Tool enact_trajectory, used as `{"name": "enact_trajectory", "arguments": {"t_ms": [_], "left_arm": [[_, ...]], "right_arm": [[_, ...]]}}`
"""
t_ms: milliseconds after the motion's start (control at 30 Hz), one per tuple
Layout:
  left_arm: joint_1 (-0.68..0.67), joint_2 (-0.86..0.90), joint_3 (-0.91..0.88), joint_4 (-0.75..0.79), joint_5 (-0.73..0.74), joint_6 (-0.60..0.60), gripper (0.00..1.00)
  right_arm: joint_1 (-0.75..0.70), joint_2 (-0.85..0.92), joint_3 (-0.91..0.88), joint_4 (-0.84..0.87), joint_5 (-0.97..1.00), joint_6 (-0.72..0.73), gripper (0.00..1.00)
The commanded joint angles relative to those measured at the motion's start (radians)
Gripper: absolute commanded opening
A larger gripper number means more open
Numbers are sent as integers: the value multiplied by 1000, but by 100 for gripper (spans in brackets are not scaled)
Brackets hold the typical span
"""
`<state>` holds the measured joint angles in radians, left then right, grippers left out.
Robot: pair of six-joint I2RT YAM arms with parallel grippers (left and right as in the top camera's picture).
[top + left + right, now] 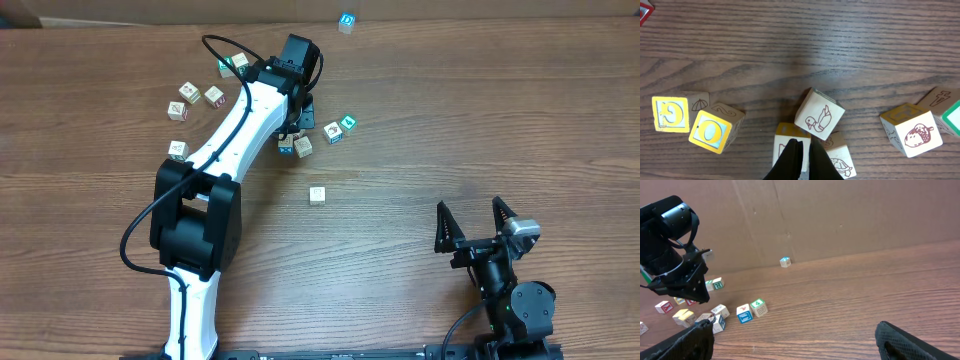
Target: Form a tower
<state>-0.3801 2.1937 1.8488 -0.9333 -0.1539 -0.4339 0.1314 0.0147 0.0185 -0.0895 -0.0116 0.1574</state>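
A single cream cube with blue print on top is far back on the table, also seen small in the right wrist view (785, 262). My left gripper (801, 149) is shut with nothing between its fingers. It hangs over a cluster of loose cubes, its tips just above a yellow-edged cube (786, 141). A tilted duck cube (819, 120) and a turtle cube (841, 159) lie right beside the tips. From overhead the left gripper (291, 128) is mostly hidden under its wrist. My right gripper (475, 225) stands open near the front right, holding nothing.
Two yellow cubes (671, 114) (712, 131) lie left of the cluster and an acorn cube (912, 132) to the right. Loose cubes lie scattered (190, 93) (178, 150) (317, 195) (340, 127). A cardboard wall (840, 215) closes the table's back.
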Motion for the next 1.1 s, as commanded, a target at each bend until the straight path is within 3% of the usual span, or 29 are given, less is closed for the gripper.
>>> {"name": "enact_trajectory", "arguments": {"t_ms": [0, 1067], "left_arm": [[-5, 11, 3, 4, -14, 19, 4], [-44, 14, 3, 26, 62, 7, 4]], "right_arm": [[-3, -12, -10, 5, 0, 5, 100], [-3, -12, -10, 5, 0, 5, 100]]}}
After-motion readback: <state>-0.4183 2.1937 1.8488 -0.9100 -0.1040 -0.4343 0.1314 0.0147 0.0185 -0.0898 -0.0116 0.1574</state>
